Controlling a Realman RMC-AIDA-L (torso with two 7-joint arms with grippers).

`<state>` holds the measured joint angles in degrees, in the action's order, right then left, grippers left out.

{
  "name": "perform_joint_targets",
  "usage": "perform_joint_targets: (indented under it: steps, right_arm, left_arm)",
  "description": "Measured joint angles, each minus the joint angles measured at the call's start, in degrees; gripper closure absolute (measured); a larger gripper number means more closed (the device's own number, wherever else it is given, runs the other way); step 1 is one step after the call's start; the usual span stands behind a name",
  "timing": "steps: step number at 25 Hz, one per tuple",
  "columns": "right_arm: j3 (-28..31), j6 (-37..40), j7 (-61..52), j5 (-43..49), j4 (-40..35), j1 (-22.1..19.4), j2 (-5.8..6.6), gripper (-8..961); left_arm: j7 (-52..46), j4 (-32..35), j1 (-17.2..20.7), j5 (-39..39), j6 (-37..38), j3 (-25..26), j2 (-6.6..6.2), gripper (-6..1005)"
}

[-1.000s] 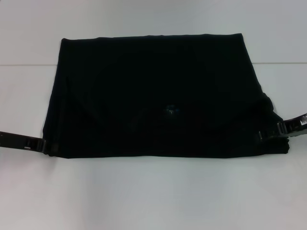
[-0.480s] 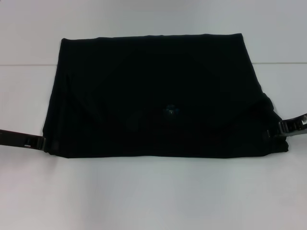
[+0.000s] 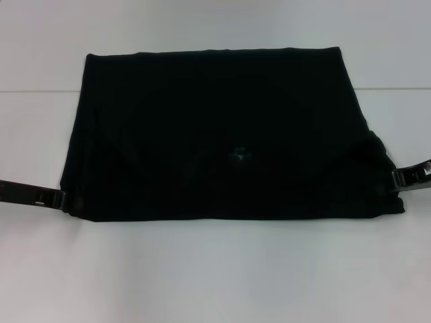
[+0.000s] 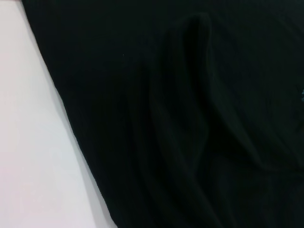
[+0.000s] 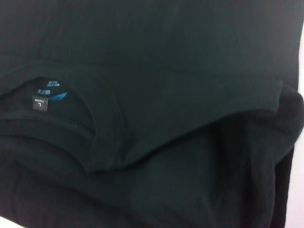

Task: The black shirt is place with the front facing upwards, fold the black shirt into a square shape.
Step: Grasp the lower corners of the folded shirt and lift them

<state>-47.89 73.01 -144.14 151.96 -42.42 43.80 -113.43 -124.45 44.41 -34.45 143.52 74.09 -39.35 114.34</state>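
The black shirt (image 3: 215, 134) lies flat on the white table (image 3: 215, 269), folded into a wide rectangle with its small blue neck label (image 3: 237, 154) showing near the middle. My left gripper (image 3: 62, 200) lies low at the shirt's near left corner, at the cloth's edge. My right gripper (image 3: 399, 179) sits just off the near right corner, beside a bulging fold. The left wrist view shows rumpled black cloth (image 4: 190, 118) next to bare table (image 4: 33, 142). The right wrist view shows the collar and label (image 5: 47, 97) among layered folds (image 5: 166, 71).
White table surface surrounds the shirt on all sides. A faint seam line (image 3: 40, 91) crosses the table behind the shirt's far half.
My right gripper has closed almost fully by the shirt's near right corner. My left gripper has risen slightly. The shirt stays as it lay.
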Motion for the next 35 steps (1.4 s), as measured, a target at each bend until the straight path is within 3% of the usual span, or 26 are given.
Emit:
perform_joint_targets:
  steps: [10,16,23,28,35]
  right_arm:
    - [0.89,1.77,-0.08,-0.37,-0.15,0.32,0.90,889]
    - [3.39,7.35,1.49,-0.45,-0.63,0.21,2.48,889]
    - [4.93,15.73,5.49,-0.08,-0.96,-1.81,3.60,889]
    - [5.57,22.05,9.27,-0.06,-1.83,-4.55,4.41,889]
    - [6.31,32.74,17.64,1.32,-2.22,-8.11,5.26,889]
  left_arm:
    - [-0.28,0.15,-0.21,0.00,2.98,0.00,-0.58,926]
    - [-0.36,-0.30,-0.72,0.00,12.26,0.72,-2.78,924]
    - [0.42,-0.61,-0.33,0.15,25.69,5.00,-4.75,922]
    - [2.73,-0.86,1.03,0.49,34.04,8.01,-5.31,920]
    - [4.27,-0.99,3.14,2.72,41.72,8.25,-5.27,917]
